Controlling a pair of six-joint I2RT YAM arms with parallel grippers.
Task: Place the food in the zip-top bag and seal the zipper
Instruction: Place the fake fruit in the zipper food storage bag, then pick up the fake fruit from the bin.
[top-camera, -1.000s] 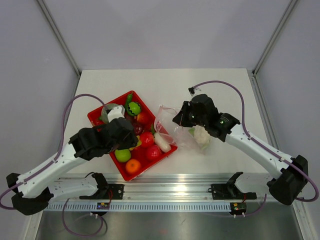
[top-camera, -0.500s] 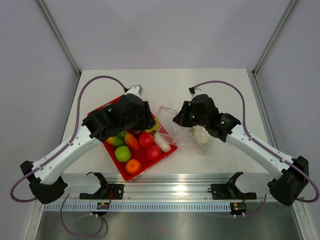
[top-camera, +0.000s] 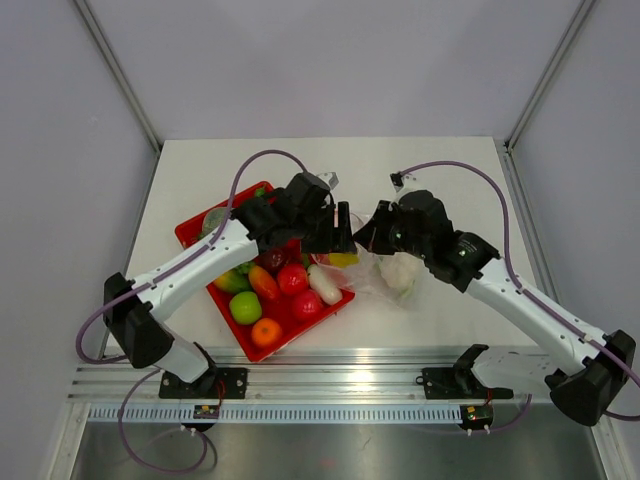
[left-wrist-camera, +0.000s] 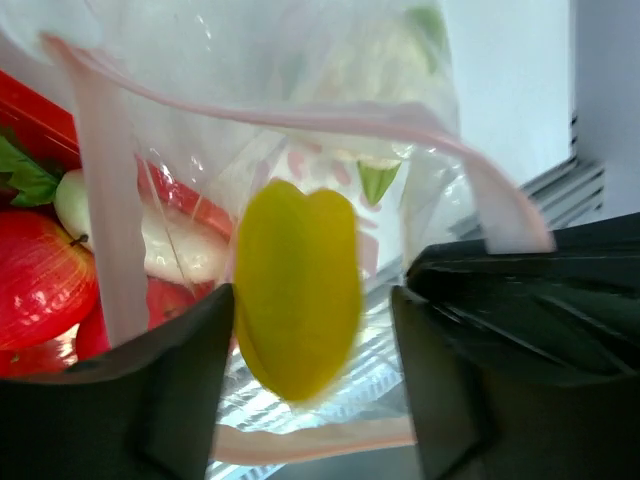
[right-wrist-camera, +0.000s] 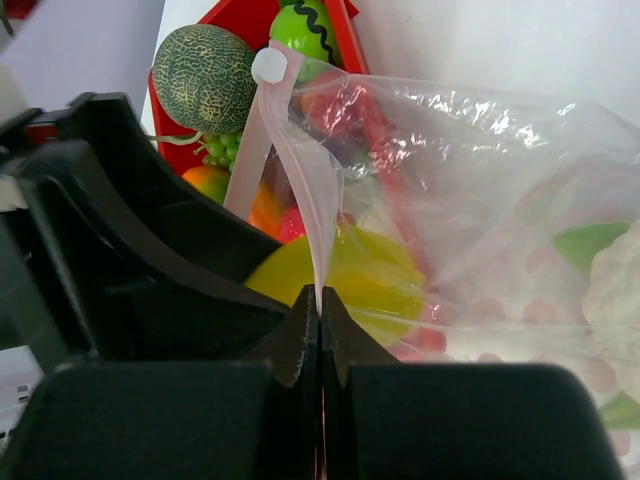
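The clear zip-top bag lies right of the red tray and holds a white cauliflower. My right gripper is shut on the bag's pinkish zipper strip and holds the mouth up and open. My left gripper is open at the bag's mouth. A yellow toy fruit sits loose between its fingers, inside the strip's loop, with a gap to the right finger. The same fruit shows through the plastic in the right wrist view.
The red tray holds more food: a green apple, an orange, red tomatoes, a white radish and a netted melon. The two grippers are very close together.
My left arm has swung from the tray to the bag's mouth with the yellow fruit. My right gripper, holding the strip, has shifted slightly right.
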